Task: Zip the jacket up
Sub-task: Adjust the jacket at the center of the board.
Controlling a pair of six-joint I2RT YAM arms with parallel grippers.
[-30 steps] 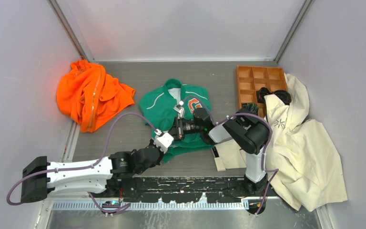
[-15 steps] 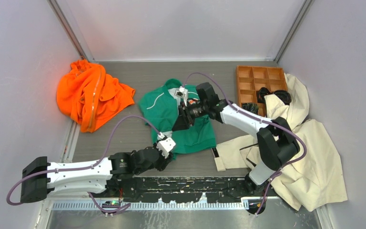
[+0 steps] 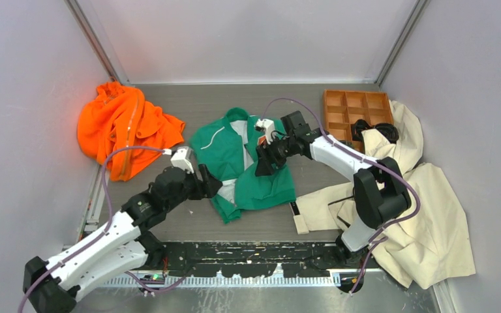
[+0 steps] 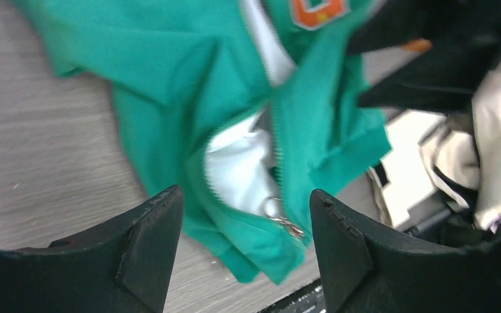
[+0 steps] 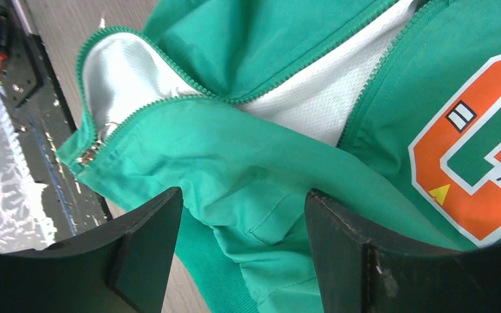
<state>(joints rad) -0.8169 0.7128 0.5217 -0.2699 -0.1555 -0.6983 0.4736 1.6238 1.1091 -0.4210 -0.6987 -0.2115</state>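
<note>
Two white-and-black jointed arms (image 3: pixel 101 238), looping mauve cables (image 3: pixel 119 151), white wrist camera boxes (image 3: pixel 182 158), matte black wedge-shaped tool fingers (image 4: pixel 145 253)

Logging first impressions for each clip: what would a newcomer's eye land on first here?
The bright orange garment, heaped at the far left of the table, grabs attention first. Next comes the green jacket mid-table, its front unzipped and pale lining showing. The left gripper and right gripper are both open over it.

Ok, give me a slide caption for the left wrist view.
Left fingers open above the mostly unzipped green jacket, zipper pull near the hem.
</note>
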